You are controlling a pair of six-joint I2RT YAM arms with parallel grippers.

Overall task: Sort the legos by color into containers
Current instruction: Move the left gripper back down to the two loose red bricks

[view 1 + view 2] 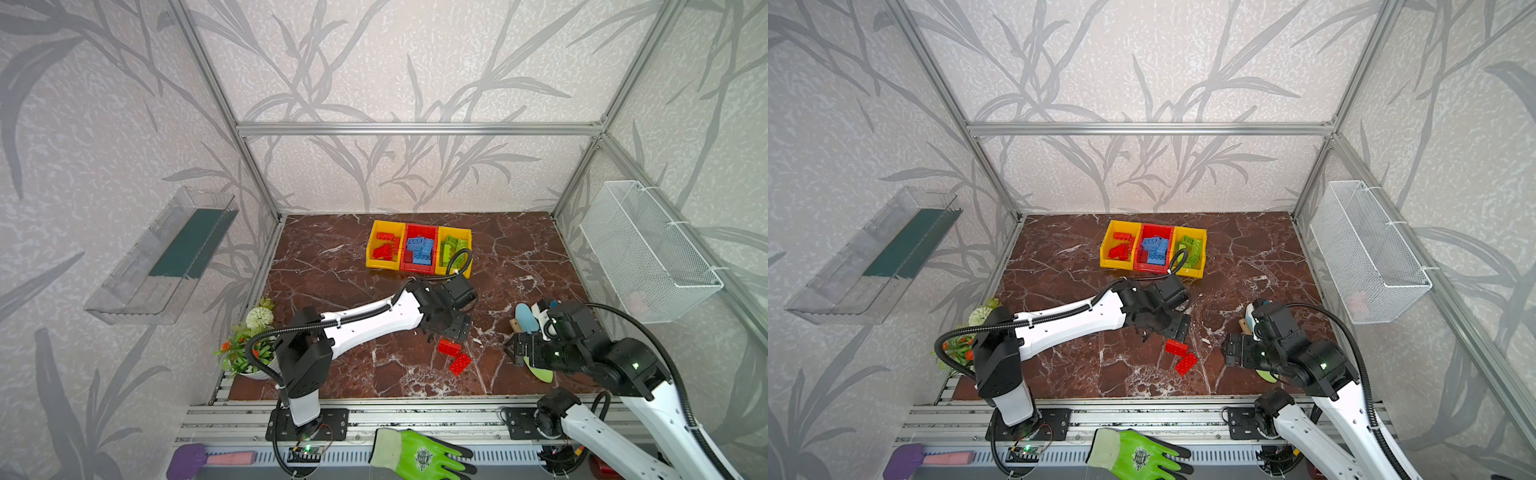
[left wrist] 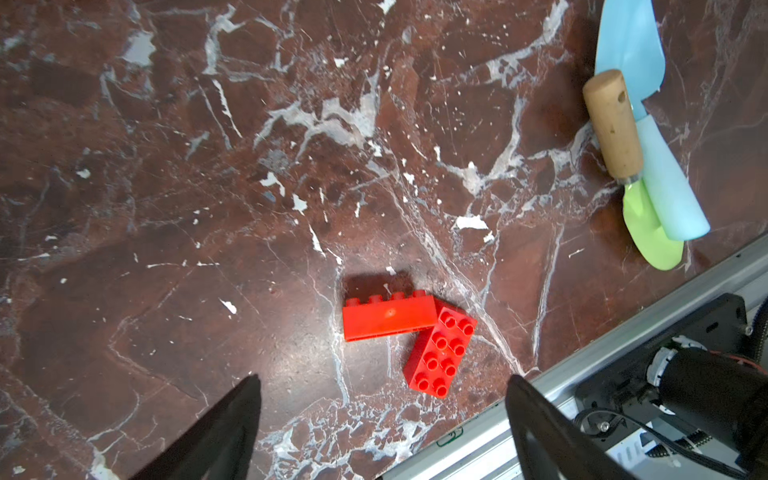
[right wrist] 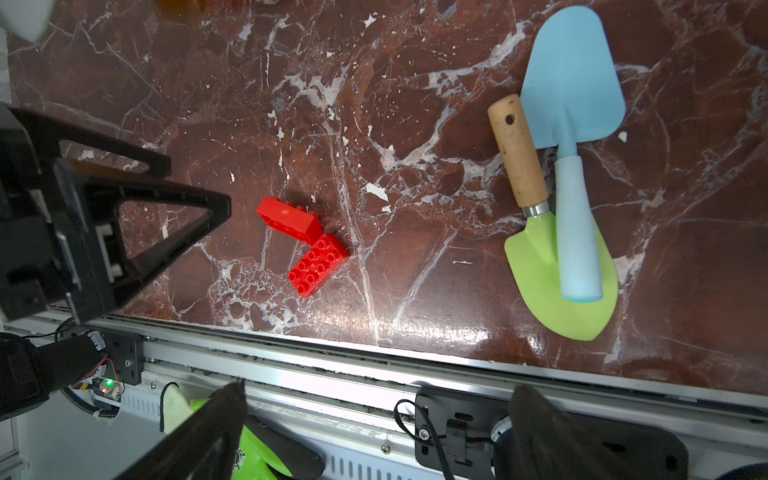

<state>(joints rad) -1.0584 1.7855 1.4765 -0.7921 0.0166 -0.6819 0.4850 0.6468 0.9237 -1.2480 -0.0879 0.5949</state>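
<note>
With the table (image 1: 332,291) read as a clock face in the top views and the back wall at 12, the three joined containers sit at 12 o'clock. The left yellow bin (image 1: 371,249) holds red bricks (image 1: 384,246). The red bin (image 1: 422,226) holds blue bricks (image 1: 420,249). The right yellow bin (image 1: 455,230) holds green bricks (image 1: 453,247), partly behind the left arm's cable.

Two loose red bricks lie on the table at about 5 o'clock from its centre. The first brick (image 2: 388,318) lies on its side with its studs facing sideways. The second brick (image 2: 440,353) lies studs up and touches the end of the first, so the pair forms an L.

The left gripper (image 2: 382,382) is near the table's centre, with the two bricks at its 5 o'clock. Its fingers (image 2: 232,419) are spread wide and hold nothing. In the right wrist view one fingertip is near the first brick but apart from it.

The right gripper (image 3: 376,388) is at about 4 o'clock, also spread wide and holding nothing; its wrist view shows only the front rail between its fingers. Beside it lie a blue trowel (image 3: 571,83) and a green trowel (image 3: 561,299). The blue trowel's handle rests across the green blade.
</note>
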